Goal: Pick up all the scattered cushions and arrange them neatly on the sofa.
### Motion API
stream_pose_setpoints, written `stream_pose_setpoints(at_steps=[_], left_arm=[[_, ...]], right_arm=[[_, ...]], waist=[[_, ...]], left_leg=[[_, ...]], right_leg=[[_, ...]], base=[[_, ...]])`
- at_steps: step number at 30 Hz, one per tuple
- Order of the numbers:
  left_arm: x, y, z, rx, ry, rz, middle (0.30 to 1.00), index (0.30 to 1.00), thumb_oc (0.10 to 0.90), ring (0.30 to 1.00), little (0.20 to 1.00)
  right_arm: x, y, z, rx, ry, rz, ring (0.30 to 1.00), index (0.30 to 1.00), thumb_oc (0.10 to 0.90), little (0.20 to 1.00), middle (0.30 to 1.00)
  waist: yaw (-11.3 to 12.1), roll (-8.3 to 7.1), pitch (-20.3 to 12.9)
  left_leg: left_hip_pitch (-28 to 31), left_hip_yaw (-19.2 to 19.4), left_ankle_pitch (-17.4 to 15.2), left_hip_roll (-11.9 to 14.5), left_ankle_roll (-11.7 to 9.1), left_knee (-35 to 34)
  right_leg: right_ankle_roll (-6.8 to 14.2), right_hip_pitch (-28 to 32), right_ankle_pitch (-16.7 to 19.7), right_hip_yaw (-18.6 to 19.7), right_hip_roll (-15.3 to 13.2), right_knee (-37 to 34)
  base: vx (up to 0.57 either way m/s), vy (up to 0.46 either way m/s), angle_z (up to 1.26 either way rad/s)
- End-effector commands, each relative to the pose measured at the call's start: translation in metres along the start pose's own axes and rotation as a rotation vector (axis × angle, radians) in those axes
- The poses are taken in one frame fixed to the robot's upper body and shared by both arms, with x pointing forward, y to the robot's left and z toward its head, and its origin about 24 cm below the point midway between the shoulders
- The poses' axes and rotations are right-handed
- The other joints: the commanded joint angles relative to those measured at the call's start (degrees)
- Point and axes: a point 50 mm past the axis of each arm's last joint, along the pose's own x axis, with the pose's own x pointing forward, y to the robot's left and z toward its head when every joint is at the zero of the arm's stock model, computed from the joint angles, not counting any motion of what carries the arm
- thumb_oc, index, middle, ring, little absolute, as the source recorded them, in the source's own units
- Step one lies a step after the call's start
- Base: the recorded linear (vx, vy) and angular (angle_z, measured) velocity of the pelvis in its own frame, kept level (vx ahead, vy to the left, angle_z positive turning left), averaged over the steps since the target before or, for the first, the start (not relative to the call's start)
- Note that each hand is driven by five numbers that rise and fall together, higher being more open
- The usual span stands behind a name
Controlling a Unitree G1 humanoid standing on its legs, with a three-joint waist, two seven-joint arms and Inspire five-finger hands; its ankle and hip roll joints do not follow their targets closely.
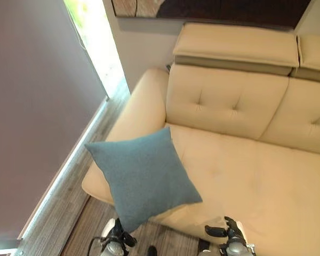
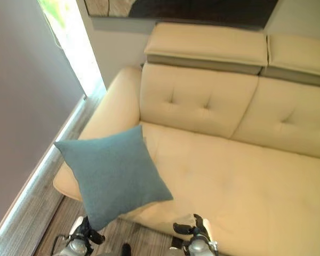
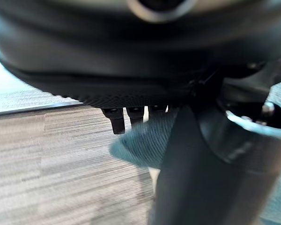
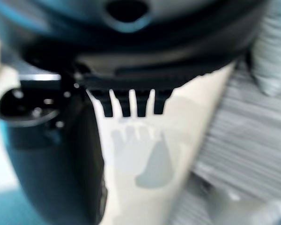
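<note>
A blue cushion (image 1: 141, 173) lies tilted on the front left corner of the cream sofa (image 1: 245, 160), overhanging its edge, with the left robot hand (image 1: 119, 234) just below it and the right robot hand (image 1: 229, 232) open at the seat's front edge.

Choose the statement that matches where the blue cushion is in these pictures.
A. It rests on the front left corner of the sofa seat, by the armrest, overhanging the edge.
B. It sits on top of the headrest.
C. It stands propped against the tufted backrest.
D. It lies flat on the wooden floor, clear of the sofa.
A: the blue cushion lies at the front corner of the cream sofa, beside the armrest, its lower corner hanging past the seat edge.
</note>
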Motion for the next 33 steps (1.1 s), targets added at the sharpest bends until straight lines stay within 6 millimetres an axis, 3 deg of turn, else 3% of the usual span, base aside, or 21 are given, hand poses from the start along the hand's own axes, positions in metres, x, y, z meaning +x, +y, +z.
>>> stream_pose_setpoints(at_steps=[1,2,3,4,5,6,7,8,9,10,12,15,19,21,22,23,24,26,27,31,33], left_arm=[[0.006,0.006,0.028,0.011,-0.092,0.022,0.9,0.9,0.8,0.9,0.9],[0.007,0.014,0.031,-0.086,-0.1,0.081,0.9,0.9,0.8,0.9,0.9],[0.006,0.012,0.027,-0.128,-0.089,0.076,0.9,0.9,0.8,0.9,0.9],[0.006,0.015,0.03,-0.145,-0.106,0.066,0.9,0.9,0.8,0.9,0.9],[0.006,0.015,0.03,-0.145,-0.106,0.066,0.9,0.9,0.8,0.9,0.9],[0.007,0.021,0.036,-0.162,-0.136,0.086,0.9,0.9,0.8,0.9,0.9],[0.007,0.025,0.033,-0.137,-0.14,0.088,0.9,0.9,0.8,0.9,0.9],[0.007,0.028,0.033,-0.147,-0.146,0.103,0.9,0.9,0.8,0.9,0.9],[0.006,0.027,0.029,-0.116,-0.142,0.087,0.9,0.9,0.8,0.9,0.9],[0.005,0.024,0.015,-0.09,-0.099,0.054,0.9,0.9,0.8,0.9,0.9],[0.004,0.019,0.005,-0.063,-0.069,0.033,0.9,0.9,0.8,0.9,0.9],[0.001,0.012,-0.005,-0.058,-0.028,0.001,0.9,0.9,0.8,0.9,0.9],[-0.002,0.004,-0.012,-0.077,0.013,-0.01,0.9,0.9,0.8,0.9,0.9],[-0.004,-0.002,-0.011,-0.083,0.009,-0.011,0.9,0.9,0.8,0.9,0.9],[-0.005,-0.003,-0.013,-0.078,0.009,-0.006,0.9,0.9,0.8,0.9,0.9],[-0.003,0.007,-0.018,-0.081,0.035,0.026,0.9,0.9,0.8,0.9,0.9],[-0.002,0.009,-0.015,-0.099,0.022,0.035,0.9,0.9,0.8,0.9,0.9],[-0.002,0.013,-0.02,-0.087,0.021,0.029,0.9,0.9,0.8,0.9,0.9],[-0.001,0.016,-0.02,-0.076,0.023,0.03,0.9,0.9,0.8,0.9,0.9],[-0.003,0.016,-0.027,-0.07,0.036,0.002,0.9,0.9,0.8,0.9,0.9],[-0.005,0.013,-0.034,-0.066,0.062,-0.006,0.9,0.9,0.8,0.9,0.9]], right_arm=[[0.003,0.02,0.099,0.045,-0.271,-0.057,0.9,0.9,0.8,0.9,0.9],[-0.001,-0.005,0.083,0.041,-0.382,-0.039,0.9,0.9,0.8,0.9,0.9],[0.006,-0.034,0.069,0.059,-0.343,-0.097,0.9,0.9,0.8,0.9,0.9],[0.016,-0.068,0.044,0.088,-0.191,-0.188,0.9,0.9,0.8,0.9,0.9],[0.016,-0.068,0.044,0.088,-0.191,-0.188,0.9,0.9,0.8,0.9,0.9],[0.013,-0.083,0.046,0.128,-0.237,-0.22,0.9,0.9,0.8,0.9,0.9],[0.013,-0.107,0.065,0.147,-0.311,-0.269,0.9,0.9,0.8,0.9,0.9],[0.008,-0.116,0.067,0.224,-0.363,-0.224,0.9,0.9,0.8,0.9,0.9],[0.007,-0.132,0.079,0.184,-0.422,-0.302,0.9,0.9,0.8,0.9,0.9],[0.01,-0.141,0.1,0.121,-0.472,-0.369,0.9,0.9,0.8,0.9,0.9],[0.013,-0.138,0.111,0.148,-0.473,-0.358,0.9,0.9,0.8,0.9,0.9],[0.018,-0.114,0.106,0.187,-0.423,-0.281,0.9,0.9,0.8,0.9,0.9],[0.012,-0.049,0.1,0.16,-0.405,-0.14,0.9,0.9,0.8,0.9,0.9],[0.001,-0.012,0.108,0.101,-0.467,-0.078,0.9,0.9,0.8,0.9,0.9],[-0.005,-0.014,0.13,0.08,-0.563,-0.103,0.9,0.9,0.8,0.9,0.9],[0.01,-0.049,0.122,0.387,-0.425,-0.068,0.9,0.9,0.8,0.9,0.9],[0.001,-0.048,0.132,0.415,-0.514,-0.08,0.9,0.9,0.8,0.9,0.9],[0.0,-0.076,0.151,0.595,-0.588,-0.059,0.9,0.9,0.8,0.9,0.9],[0.006,-0.093,0.153,0.706,-0.533,-0.087,0.9,0.9,0.8,0.9,0.9],[0.004,-0.11,0.173,0.77,-0.626,-0.076,0.9,0.9,0.8,0.9,0.9],[0.005,-0.125,0.19,0.908,-0.614,-0.115,0.9,0.9,0.8,0.9,0.9]], waist=[[2.2,-2.48,-0.89],[1.83,-3.0,1.19],[1.56,-3.34,2.03],[1.56,-3.77,2.31],[1.49,-3.88,2.19],[1.5,-3.99,2.29],[1.96,-3.86,2.04],[2.17,-3.24,2.15],[2.86,-2.58,2.25],[3.73,-0.53,1.72],[4.48,-0.2,0.39],[5.02,0.0,-1.53],[5.72,0.38,-1.97],[5.9,0.74,-1.57],[6.45,0.7,-1.32],[6.27,-0.01,-1.26],[6.42,-0.68,-1.24],[7.12,-1.96,-1.13],[7.55,-2.51,-0.8],[8.89,-3.25,-0.59],[10.12,-3.44,-0.37]], left_leg=[[-6.07,0.61,-5.04,3.19,-1.25,11.8],[-12.76,0.82,-0.94,3.28,-0.03,23.07],[-14.52,1.33,-2.2,3.28,0.46,25.36],[-16.31,2.16,-3.68,3.53,0.77,23.91],[-16.43,2.14,-3.49,3.38,0.81,23.75],[-16.58,3.59,-4.09,4.25,1.1,19.88],[-15.67,4.5,-3.74,5.37,1.01,14.91],[-14.86,4.91,-0.63,6.75,0.61,7.24],[-16.32,4.05,1.83,7.55,0.69,2.06],[-13.56,2.21,3.06,7.61,0.52,-3.92],[-11.76,1.69,3.73,6.56,0.1,-6.24],[-9.62,2.65,3.55,5.66,0.17,-8.74],[-8.03,2.71,2.36,4.35,1.03,-9.13],[-7.76,2.88,2.02,3.81,1.4,-9.13],[-7.56,2.79,1.73,3.73,1.44,-9.13],[-7.69,2.64,1.49,3.72,1.43,-9.02],[-7.86,2.6,1.36,3.68,1.47,-9.1],[-8.18,2.34,1.28,3.72,1.35,-9.05],[-8.49,2.31,1.26,3.72,1.34,-8.99],[-9.24,1.92,1.23,3.63,1.14,-9.06],[-9.81,1.48,1.1,3.39,1.17,-9.13]], right_leg=[[-0.5,-7.69,-3.62,2.51,-1.18,7.14],[-2.14,-6.83,-4.12,3.21,-0.42,7.35],[-2.58,-6.49,-4.73,3.99,0.2,7.27],[-2.46,-6.25,-5.15,4.13,0.52,6.75],[-2.43,-6.39,-5.09,4.08,0.38,6.71],[-2.04,-6.12,-5.37,4.32,0.57,6.3],[-1.66,-5.76,-5.95,4.3,0.95,6.11],[-1.09,-4.96,-6.67,4.49,1.86,5.82],[-0.83,-4.02,-7.89,4.41,2.36,6.13],[-0.65,-3.79,-9.37,4.69,2.92,8.71],[-0.22,-3.02,-8.66,4.3,2.55,7.58],[0.65,-2.11,-7.45,3.81,1.92,4.46],[1.59,-1.07,-6.47,3.95,0.88,2.53],[1.91,-1.07,-6.14,3.96,0.43,2.13],[1.95,-0.93,-6.14,4.0,0.37,1.99],[2.06,-0.93,-6.0,3.96,0.45,1.63],[2.14,-1.17,-5.76,4.1,0.53,1.29],[2.31,-1.17,-5.21,3.76,0.57,0.42],[2.46,-1.24,-4.97,3.61,0.52,0.13],[2.61,-1.51,-4.48,3.27,0.63,-0.65],[2.9,-1.52,-4.08,2.54,0.54,-1.44]], base=[[0.01,-0.209,0.21],[-0.05,-0.16,0.26],[-0.04,-0.214,0.24],[-0.01,-0.093,0.29],[0.04,-0.054,0.16],[0.09,0.003,-0.12],[0.16,0.031,-0.15],[0.19,0.073,-0.23],[0.29,0.158,-0.02],[0.22,0.131,-0.23],[0.23,0.142,-0.48],[0.2,0.151,-0.09],[0.12,0.152,0.08],[0.07,0.15,0.02],[0.05,0.076,0.05],[0.04,0.01,0.04],[0.04,-0.048,0.1],[0.03,-0.062,0.08],[0.0,-0.049,0.01],[0.01,-0.018,0.03],[0.02,0.009,-0.02]])
